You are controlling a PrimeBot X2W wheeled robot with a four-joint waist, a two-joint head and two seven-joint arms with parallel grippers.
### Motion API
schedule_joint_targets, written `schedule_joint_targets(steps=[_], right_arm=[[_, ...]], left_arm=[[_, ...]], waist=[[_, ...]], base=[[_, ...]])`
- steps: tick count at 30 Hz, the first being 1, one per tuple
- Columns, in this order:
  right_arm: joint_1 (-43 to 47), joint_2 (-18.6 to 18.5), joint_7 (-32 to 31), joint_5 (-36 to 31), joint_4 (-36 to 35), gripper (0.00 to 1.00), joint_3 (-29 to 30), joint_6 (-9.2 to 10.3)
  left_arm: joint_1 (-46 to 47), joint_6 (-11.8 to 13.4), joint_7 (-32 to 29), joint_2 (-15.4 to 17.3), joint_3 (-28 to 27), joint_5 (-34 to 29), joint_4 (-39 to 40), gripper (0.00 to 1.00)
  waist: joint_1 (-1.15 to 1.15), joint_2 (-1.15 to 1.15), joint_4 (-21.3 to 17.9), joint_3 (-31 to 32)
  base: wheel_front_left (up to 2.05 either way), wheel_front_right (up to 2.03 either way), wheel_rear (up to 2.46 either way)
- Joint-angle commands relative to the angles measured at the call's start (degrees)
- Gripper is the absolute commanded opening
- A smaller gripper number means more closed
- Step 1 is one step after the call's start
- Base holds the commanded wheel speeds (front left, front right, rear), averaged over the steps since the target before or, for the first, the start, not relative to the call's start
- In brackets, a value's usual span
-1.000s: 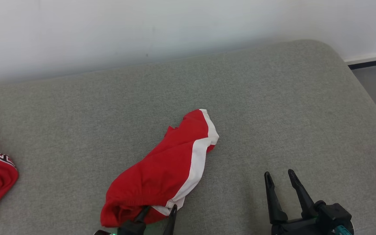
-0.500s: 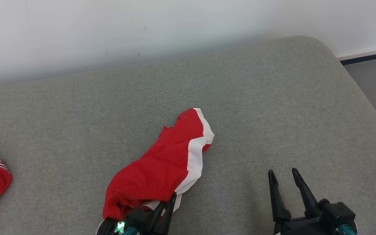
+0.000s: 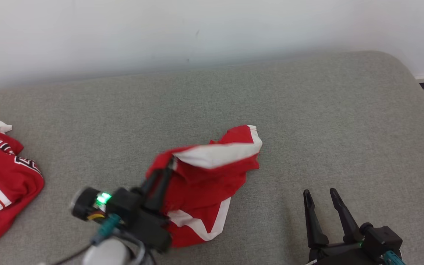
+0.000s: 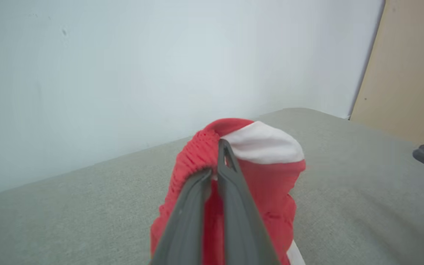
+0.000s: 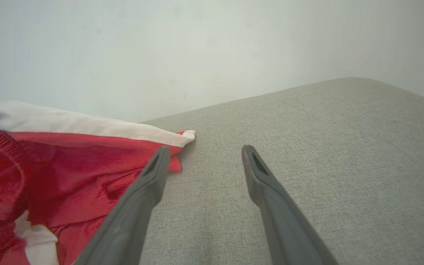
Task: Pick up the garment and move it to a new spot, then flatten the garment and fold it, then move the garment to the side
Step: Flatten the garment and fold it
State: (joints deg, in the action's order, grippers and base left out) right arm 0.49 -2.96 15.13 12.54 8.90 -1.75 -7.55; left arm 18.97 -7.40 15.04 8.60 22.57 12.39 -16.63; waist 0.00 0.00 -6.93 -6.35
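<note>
The garment (image 3: 204, 184), red with white stripes, hung crumpled from one lifted edge, its other end resting on the middle of the grey cushion (image 3: 307, 110).

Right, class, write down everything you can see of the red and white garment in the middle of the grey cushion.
The garment is thin red cloth with broad white bands, crumpled and folded over itself. Its ribbed edge, which looks elastic, is pinched between the shut fingers of the left gripper, which holds that end raised. The rest sags to the grey cushion, where a white-trimmed corner lies. Nothing else touches it.
</note>
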Motion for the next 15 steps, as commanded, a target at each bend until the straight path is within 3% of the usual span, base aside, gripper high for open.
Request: schedule_joint_targets(steps=[1, 8, 9, 10, 15], right_arm=[[-0.65, 0.16, 0.02, 0.12, 0.01, 1.0, -0.16, 0.13], [-2.54, 0.14, 0.02, 0.49, 0.32, 1.0, -0.16, 0.13], [-2.54, 0.14, 0.02, 0.49, 0.32, 1.0, -0.16, 0.13], [-3.05, 0.18, 0.02, 0.61, 0.36, 1.0, -0.12, 0.13], [-3.78, 0.18, 0.02, 0.9, 0.84, 1.0, 0.03, 0.13]], left_arm=[[1.8, -0.01, -0.32, 1.74, -0.46, -0.19, -0.18, 0.0], [8.55, -0.02, -1.62, 10.26, -3.82, 4.14, -4.53, 0.0], [8.55, -0.02, -1.62, 10.26, -3.82, 4.14, -4.53, 0.0], [9.73, -0.01, -2.0, 13.01, -4.1, 5.53, -7.18, 0.0], [12.1, -0.02, -1.46, 15.85, -6.52, 9.57, -13.87, 0.0]], waist=[[0.0, 0.0, 0.06, -0.35], [0.0, 0.0, -2.37, -3.08], [0.0, 0.0, -2.37, -3.08], [0.0, 0.0, -3.2, -3.95], [0.0, 0.0, -4.66, -5.68]], base=[[0.0, 0.0, 0.0], [0.0, 0.0, 0.0], [0.0, 0.0, 0.0], [0.0, 0.0, 0.0], [0.0, 0.0, 0.0]])
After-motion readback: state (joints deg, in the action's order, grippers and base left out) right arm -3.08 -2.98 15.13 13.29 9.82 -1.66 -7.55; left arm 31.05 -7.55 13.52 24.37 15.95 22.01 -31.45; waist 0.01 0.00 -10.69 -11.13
